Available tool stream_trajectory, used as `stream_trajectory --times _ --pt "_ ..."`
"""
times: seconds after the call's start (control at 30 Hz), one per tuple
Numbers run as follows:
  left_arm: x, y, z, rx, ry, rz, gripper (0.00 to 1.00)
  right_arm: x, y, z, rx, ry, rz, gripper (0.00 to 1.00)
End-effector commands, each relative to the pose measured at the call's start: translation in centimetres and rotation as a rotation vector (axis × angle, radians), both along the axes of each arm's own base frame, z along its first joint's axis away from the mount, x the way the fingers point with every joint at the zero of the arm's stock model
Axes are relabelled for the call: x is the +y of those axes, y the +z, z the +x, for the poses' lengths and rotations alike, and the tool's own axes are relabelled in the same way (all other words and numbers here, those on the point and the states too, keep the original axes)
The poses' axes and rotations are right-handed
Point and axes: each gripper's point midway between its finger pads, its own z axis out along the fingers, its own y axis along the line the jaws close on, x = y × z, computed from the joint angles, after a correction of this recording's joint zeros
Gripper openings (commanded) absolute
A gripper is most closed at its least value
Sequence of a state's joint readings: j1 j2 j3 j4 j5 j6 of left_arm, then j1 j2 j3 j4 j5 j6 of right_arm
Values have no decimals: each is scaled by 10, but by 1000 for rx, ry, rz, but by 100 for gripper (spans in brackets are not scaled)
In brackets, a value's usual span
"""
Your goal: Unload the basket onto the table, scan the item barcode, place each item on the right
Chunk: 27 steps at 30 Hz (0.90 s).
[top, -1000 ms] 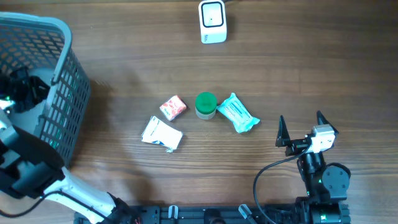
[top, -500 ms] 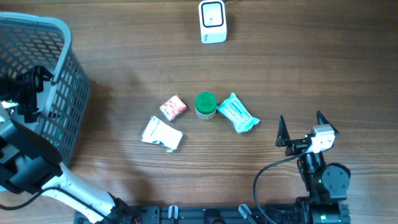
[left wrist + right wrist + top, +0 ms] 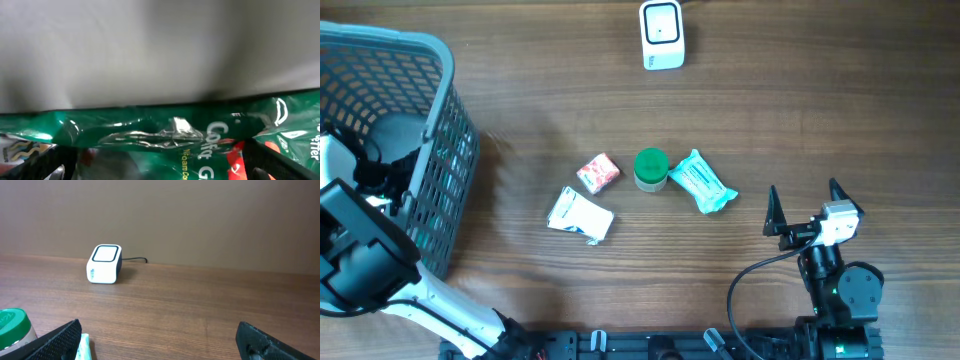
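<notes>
Operator: Jaws, and the packet (image 3: 150, 132)?
Arm: My left gripper (image 3: 160, 164) has sprung wide since a second ago, deep in the basket (image 3: 442, 60); the packet lies under it, loose I think. Basket has shifted right. My right gripper (image 3: 803, 196) stays spread, empty.

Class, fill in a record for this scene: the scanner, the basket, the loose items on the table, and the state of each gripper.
Scanner: white barcode scanner, at the table's far edge
Basket: grey basket, left side, with a green packet inside
Loose items: pink packet, green-lidded jar, teal packet and white packet, mid-table
Left gripper: open, inside the basket by the green packet
Right gripper: open, empty, near edge
</notes>
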<state>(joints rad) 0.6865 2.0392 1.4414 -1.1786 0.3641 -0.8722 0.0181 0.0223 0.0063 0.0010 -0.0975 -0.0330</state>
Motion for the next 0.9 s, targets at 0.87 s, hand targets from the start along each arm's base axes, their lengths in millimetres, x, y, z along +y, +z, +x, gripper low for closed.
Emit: stream_trajectory --times 0.87 --pt "73 112 17 26 -116 566 100 4 2 -1 -13 19 -18 100"
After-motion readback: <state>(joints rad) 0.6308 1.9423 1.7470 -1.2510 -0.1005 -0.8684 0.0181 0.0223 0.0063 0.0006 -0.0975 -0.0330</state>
